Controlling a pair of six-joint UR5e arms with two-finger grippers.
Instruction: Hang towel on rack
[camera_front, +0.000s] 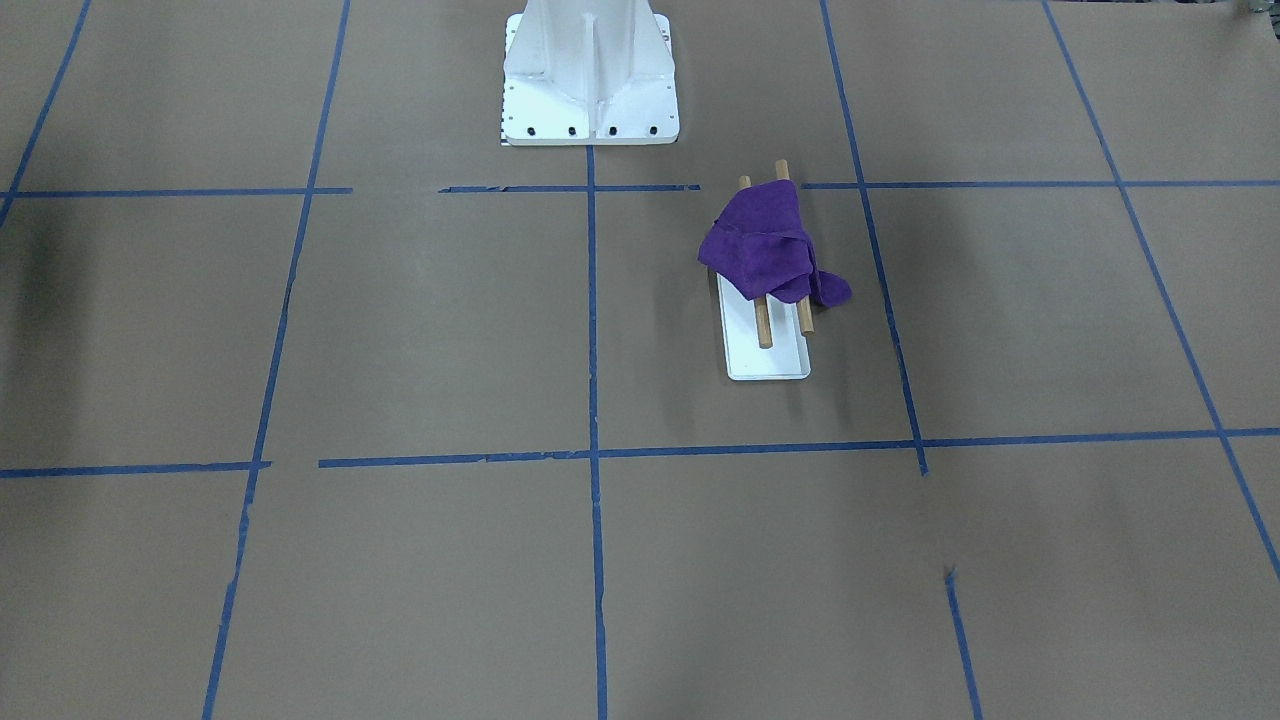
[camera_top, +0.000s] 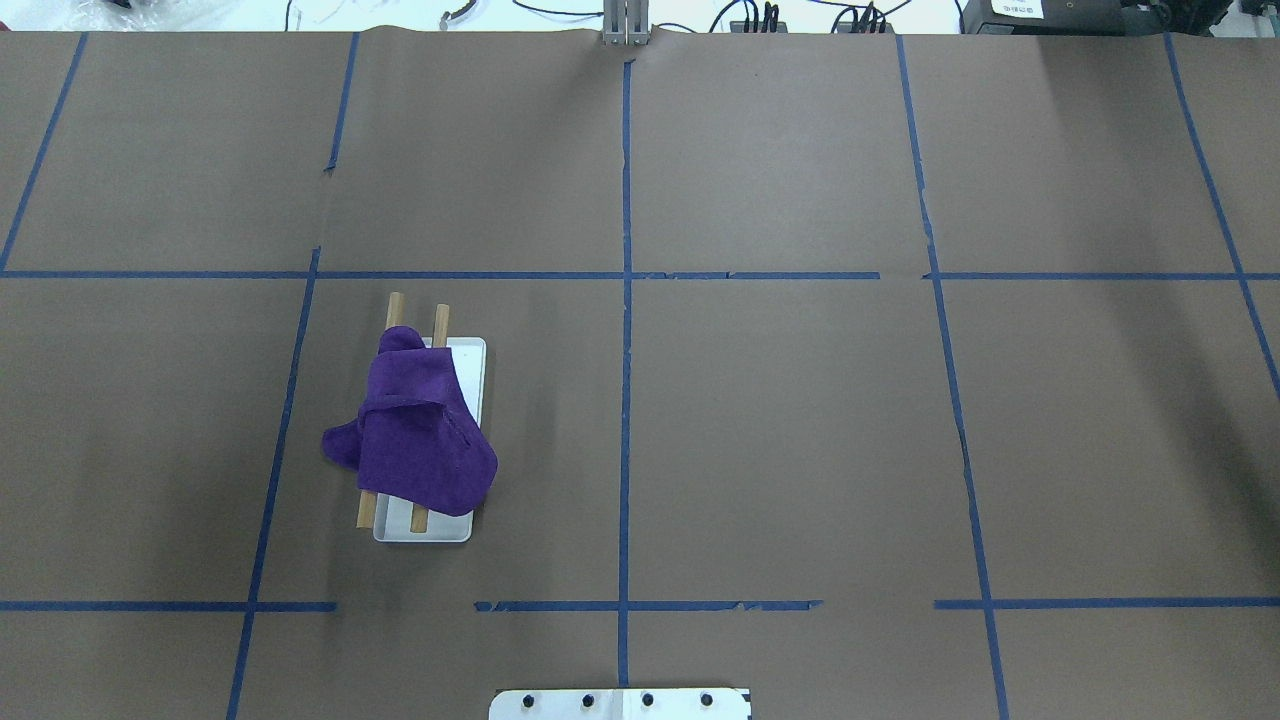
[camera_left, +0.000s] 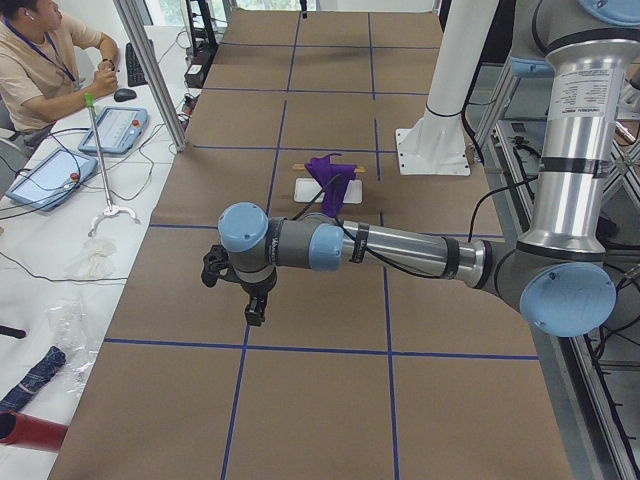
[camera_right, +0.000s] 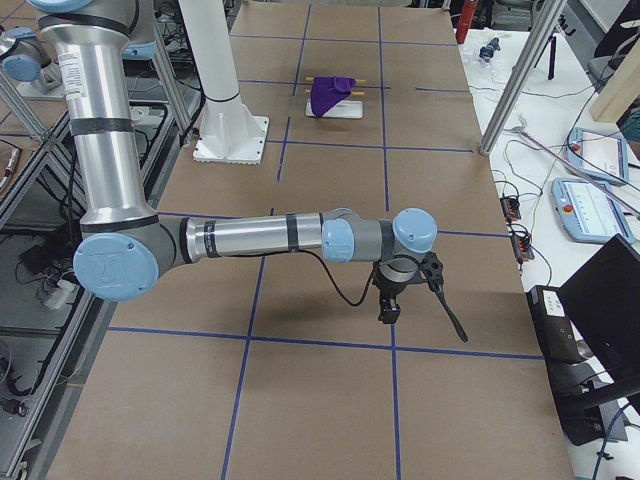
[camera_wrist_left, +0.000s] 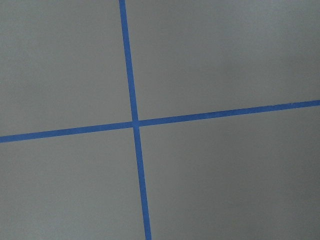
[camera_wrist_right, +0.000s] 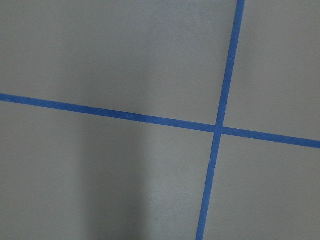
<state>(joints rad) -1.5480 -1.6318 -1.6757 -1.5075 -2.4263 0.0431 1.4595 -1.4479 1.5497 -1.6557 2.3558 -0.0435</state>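
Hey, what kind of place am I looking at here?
Probably a robotics lab: a left arm and a right arm reach over a paper-covered table gridded with blue tape, and a seated person has control tablets nearby.

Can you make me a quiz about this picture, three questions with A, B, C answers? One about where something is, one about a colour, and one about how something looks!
1. Where is the towel?
A. Inside a box.
B. Draped over the rack's two dowels.
C. On a chair.

2. What colour is the towel?
A. Green.
B. Yellow.
C. Purple.

3. How does the towel lie?
A. Bunched in folds.
B. Spread smooth and flat.
C. Rolled into a tight tube.

Answers:
1 B: it hangs across both dowels, and their ends stick out.
2 C: it is plainly purple.
3 A: creases and an overlapping flap show.
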